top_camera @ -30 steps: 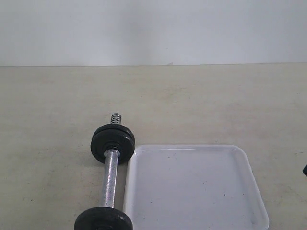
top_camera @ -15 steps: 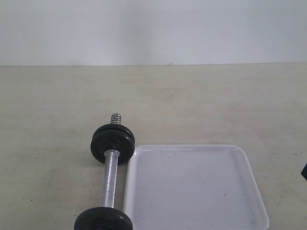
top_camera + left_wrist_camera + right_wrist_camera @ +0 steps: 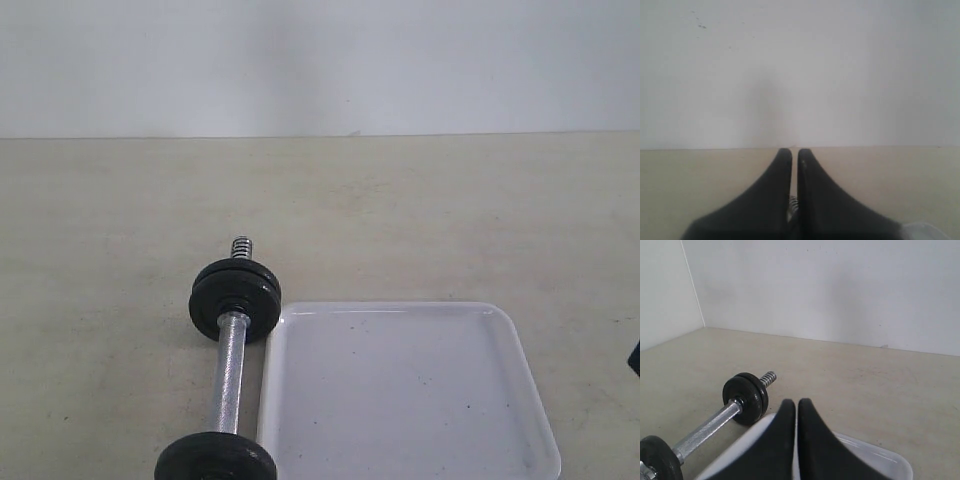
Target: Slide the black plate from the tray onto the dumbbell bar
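Observation:
The dumbbell bar (image 3: 230, 365) lies on the beige table, left of the white tray (image 3: 410, 400). Two black plates (image 3: 236, 300) sit pressed together on its far end, the threaded tip (image 3: 241, 247) poking out behind them. Another black disc (image 3: 215, 458) caps the near end. Nothing lies in the tray. In the right wrist view my right gripper (image 3: 795, 404) is shut and empty above the tray (image 3: 880, 455), with the bar (image 3: 705, 429) and its plates (image 3: 746, 397) off to one side. My left gripper (image 3: 794, 152) is shut and empty; a bit of thread (image 3: 792, 205) shows behind its fingers.
A plain white wall (image 3: 320, 60) runs along the back of the table. A small dark part, probably of the right arm (image 3: 635, 355), shows at the right edge of the exterior view. A tray corner (image 3: 927, 231) shows in the left wrist view.

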{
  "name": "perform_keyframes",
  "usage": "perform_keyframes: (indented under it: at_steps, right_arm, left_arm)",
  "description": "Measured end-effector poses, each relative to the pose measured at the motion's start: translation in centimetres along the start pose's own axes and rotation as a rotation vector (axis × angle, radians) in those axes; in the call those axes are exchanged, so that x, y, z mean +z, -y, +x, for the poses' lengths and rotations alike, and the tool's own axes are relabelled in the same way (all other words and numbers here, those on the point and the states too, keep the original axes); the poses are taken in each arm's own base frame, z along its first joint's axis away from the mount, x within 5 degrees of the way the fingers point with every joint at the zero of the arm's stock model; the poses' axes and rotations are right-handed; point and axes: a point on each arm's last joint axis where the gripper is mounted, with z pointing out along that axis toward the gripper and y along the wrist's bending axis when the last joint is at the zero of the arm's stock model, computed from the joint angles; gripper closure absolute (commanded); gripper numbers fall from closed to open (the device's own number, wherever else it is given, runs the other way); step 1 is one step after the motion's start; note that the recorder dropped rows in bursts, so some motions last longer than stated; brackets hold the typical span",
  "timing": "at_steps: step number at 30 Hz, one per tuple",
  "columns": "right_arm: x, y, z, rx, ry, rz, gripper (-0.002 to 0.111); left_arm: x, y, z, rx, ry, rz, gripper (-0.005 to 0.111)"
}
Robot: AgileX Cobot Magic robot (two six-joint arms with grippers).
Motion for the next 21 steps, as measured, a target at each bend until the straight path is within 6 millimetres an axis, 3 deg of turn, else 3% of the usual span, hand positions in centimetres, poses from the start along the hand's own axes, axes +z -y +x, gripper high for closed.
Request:
perform_keyframes:
  at_steps: [6, 21]
  right_arm:
    - [0.00, 0.00, 0.00, 0.000, 0.000, 0.000, 0.108]
    - [0.00, -0.05, 0.06, 0.002, -0.007, -0.005, 0.108]
  left_arm:
    - [0.05, -0.48, -0.07, 0.010, 0.013, -0.083, 0.102]
    - [0.05, -0.49, -0.07, 0.011, 0.014, -0.085, 0.102]
